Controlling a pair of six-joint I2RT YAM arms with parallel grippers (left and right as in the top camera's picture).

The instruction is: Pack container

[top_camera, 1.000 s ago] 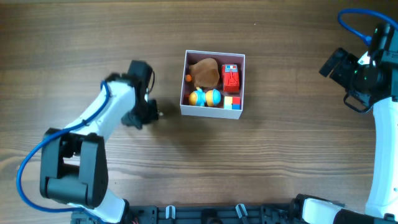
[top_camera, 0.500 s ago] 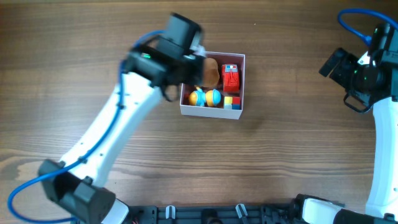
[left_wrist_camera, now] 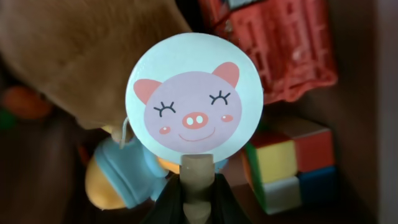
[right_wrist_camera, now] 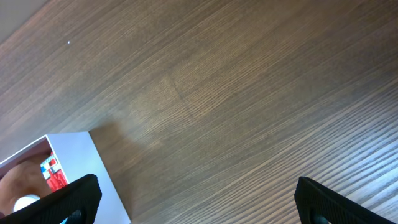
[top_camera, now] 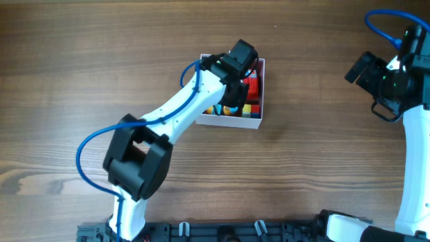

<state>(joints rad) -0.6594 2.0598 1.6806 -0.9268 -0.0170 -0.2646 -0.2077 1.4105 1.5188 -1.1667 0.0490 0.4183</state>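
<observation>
Wood-grain table [top_camera: 302, 168] under white container [top_camera: 232, 122], left gripper [left_wrist_camera: 199, 200] tight on pig-face disc [left_wrist_camera: 194, 102], right gripper [right_wrist_camera: 199, 202] spread wide.

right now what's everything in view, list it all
container: 1, white walls, mid-table
brown plush: 1, brown, in container
red toy: 1, red, in container beside plush
puzzle cube: 1, multicolour, in container by red toy
orange-and-blue toy: 1, in container, partly behind disc
pig-face disc: 1, pale blue, pink pig, on a stem, over the toys
table: 1, brown wood
left gripper: 1, black, shut on disc's stem
right gripper: 1, black, open, over bare table
</observation>
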